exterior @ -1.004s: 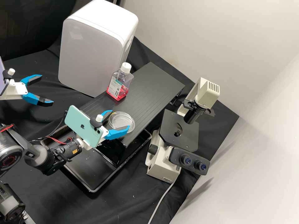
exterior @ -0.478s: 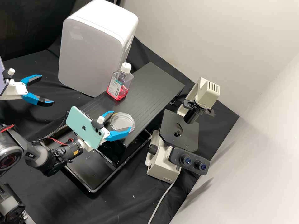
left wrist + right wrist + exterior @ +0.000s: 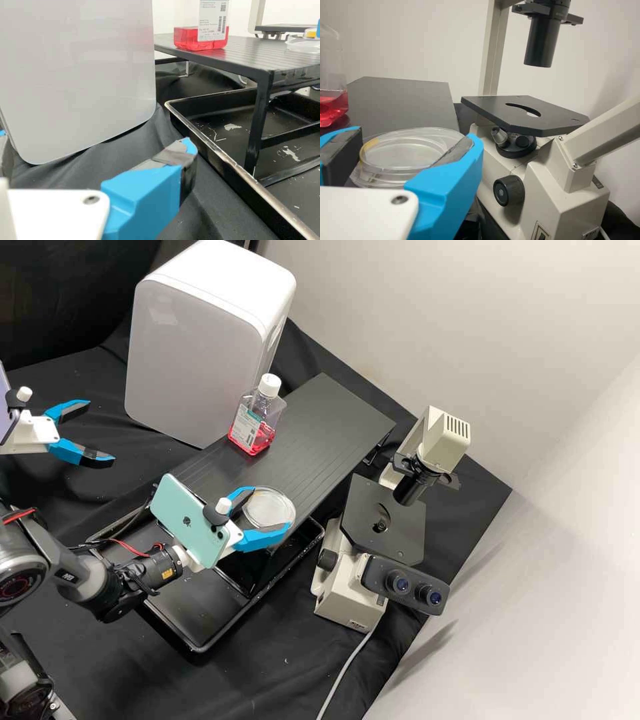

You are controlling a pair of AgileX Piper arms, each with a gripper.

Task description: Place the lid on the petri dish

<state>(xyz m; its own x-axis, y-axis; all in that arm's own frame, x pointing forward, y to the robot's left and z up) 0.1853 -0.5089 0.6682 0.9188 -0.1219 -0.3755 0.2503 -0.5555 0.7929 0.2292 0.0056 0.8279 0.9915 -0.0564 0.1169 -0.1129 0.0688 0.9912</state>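
Petri dish (image 3: 268, 505) sits on the black shelf (image 3: 320, 427), near its front edge. Right gripper (image 3: 270, 509) has been brought forward (fingers (image 3: 257, 539) closed on the lid's rim); the dish is now bracketed. A release is judged imminent. Left gripper (image 3: 99, 430) is held splayed, well apart, unmoved.

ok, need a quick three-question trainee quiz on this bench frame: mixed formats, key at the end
1. True or false: the culture flask lies on its side.
2. Pick one. The petri dish is: A) on the black rack, with the right gripper around it; B) in the tray under the rack; C) on the microscope stage.
3. Fill in: the left gripper hangs over the black cloth with its jaws ___.

Key: 1 false, it stands upright; 2 A; 3 open.
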